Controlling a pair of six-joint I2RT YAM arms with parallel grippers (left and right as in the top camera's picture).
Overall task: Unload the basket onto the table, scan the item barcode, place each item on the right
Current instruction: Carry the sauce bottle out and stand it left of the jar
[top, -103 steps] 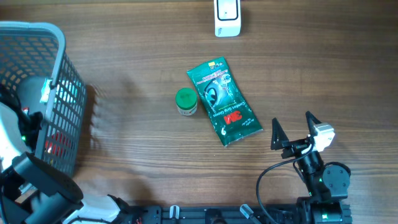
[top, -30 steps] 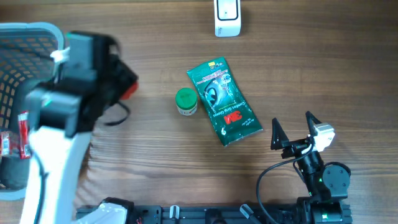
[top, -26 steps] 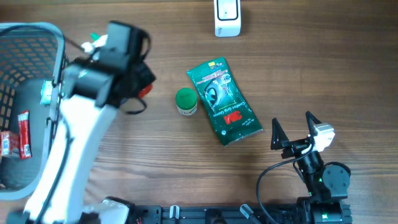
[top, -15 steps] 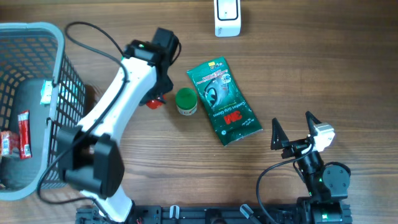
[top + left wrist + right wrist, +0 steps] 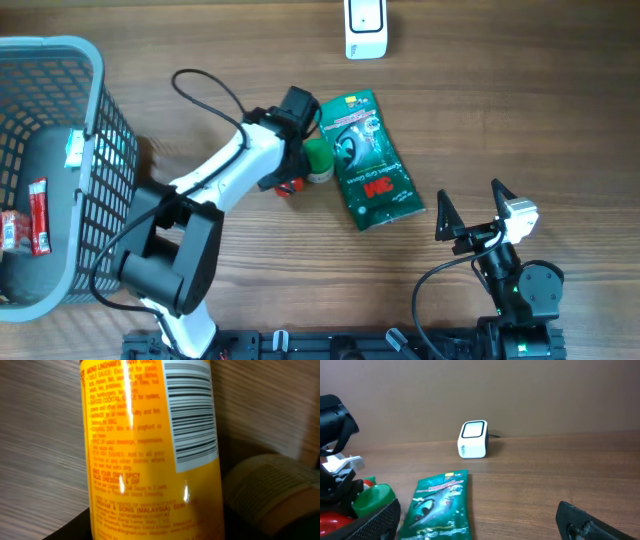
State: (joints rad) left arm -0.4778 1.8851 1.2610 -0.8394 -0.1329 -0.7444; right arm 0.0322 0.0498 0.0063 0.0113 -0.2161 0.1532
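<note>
Clamping on the yellow bottle, the left gripper sits out over the middle of the table, its white arm stretched across from the near left. Up close on the left wrist camera the bottle fills the view: glossy yellow label, rows of red print, and a white barcode panel turned squarely toward that lens. From overhead most of the bottle hides under the arm, and only its red bottom end pokes out on the near side.

Just beside that end, to the right, stands the green-capped jar, which touches or nearly touches the left edge of the green packet. The packet lies flat and runs from far left to near right. A blurred beige shape shows to the right of the bottle in the left wrist view, and I can't tell what it is.

Farther off, the white scanner stands at the far edge of the wooden table, well apart from the bottle. The right wrist camera shows its dark window facing the near side.

On the far left, the grey mesh basket holds a small pale packet and a red-labelled item.

Near right, the right gripper hangs over bare wood with its fingers spread wide and nothing between them.
</note>
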